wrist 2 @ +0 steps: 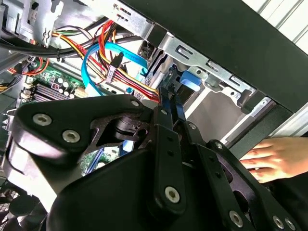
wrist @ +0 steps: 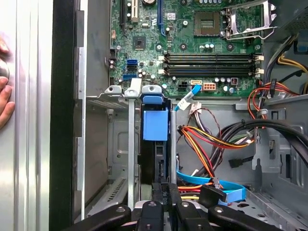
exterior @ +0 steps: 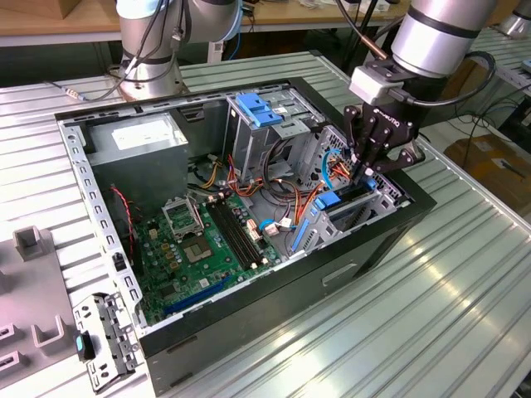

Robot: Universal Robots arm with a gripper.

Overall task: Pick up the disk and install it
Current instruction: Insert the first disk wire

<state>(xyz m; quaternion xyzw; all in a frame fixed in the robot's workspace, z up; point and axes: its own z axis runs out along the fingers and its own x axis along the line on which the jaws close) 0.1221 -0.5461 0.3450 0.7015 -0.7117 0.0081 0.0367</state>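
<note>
The disk stands on edge in a slot of the grey metal drive bay at the corner of the open computer case. Its blue carrier end faces the motherboard. In the exterior view the disk is a dark slab with a blue end, on the exterior view's right side of the case. My gripper reaches down into the bay from above. Its fingers sit close together on the disk's rear end. In the second wrist view the gripper pinches a thin edge beside a blue piece.
Bundles of coloured cables and a blue flat cable crowd the bay. The green motherboard, a grey power supply and a cage with a blue latch fill the case. A person's hand rests outside the case wall.
</note>
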